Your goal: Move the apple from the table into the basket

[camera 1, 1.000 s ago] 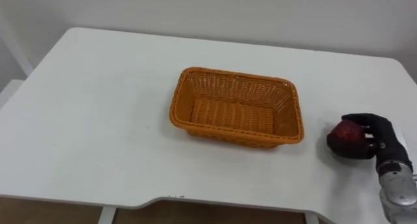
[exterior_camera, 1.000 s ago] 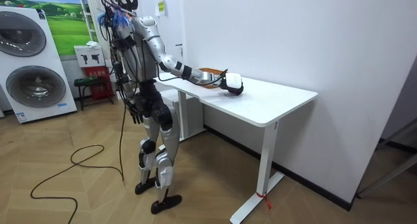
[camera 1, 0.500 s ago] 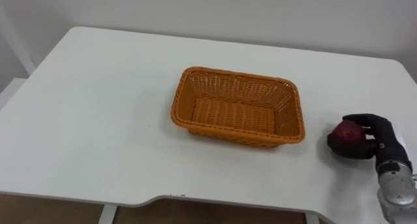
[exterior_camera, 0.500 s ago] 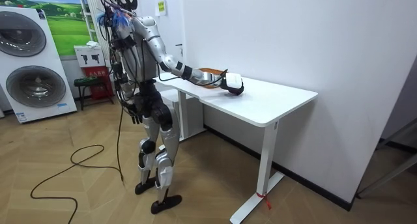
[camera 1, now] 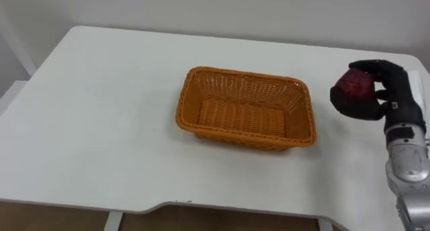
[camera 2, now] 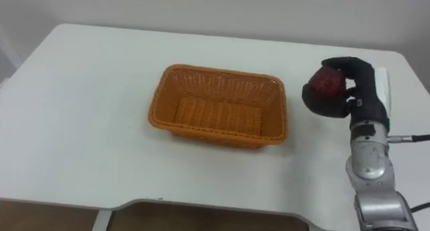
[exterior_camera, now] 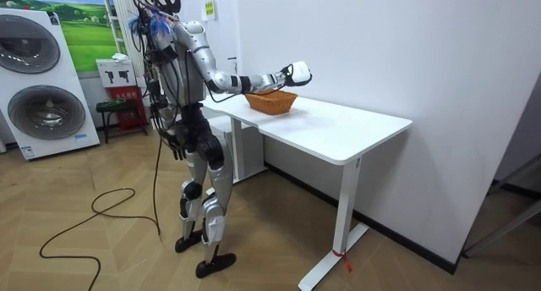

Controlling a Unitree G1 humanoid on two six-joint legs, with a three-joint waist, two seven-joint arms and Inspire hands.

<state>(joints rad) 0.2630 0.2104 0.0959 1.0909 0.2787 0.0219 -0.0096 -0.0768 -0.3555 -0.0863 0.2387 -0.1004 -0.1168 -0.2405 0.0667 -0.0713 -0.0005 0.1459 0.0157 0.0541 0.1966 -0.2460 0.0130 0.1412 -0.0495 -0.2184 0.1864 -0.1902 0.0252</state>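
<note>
You have the right robot hand (camera 1: 388, 97) curled round the red apple (camera 1: 353, 85), held above the white desk (camera 1: 101, 117), just right of the orange basket (camera 1: 236, 133).

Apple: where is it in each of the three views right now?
Left eye view: apple in the right hand, right of the basket.
Right eye view: same, upper right, beside the basket.
Room view: too small to tell inside the raised right hand.
Shared landmark: orange basket.
</note>
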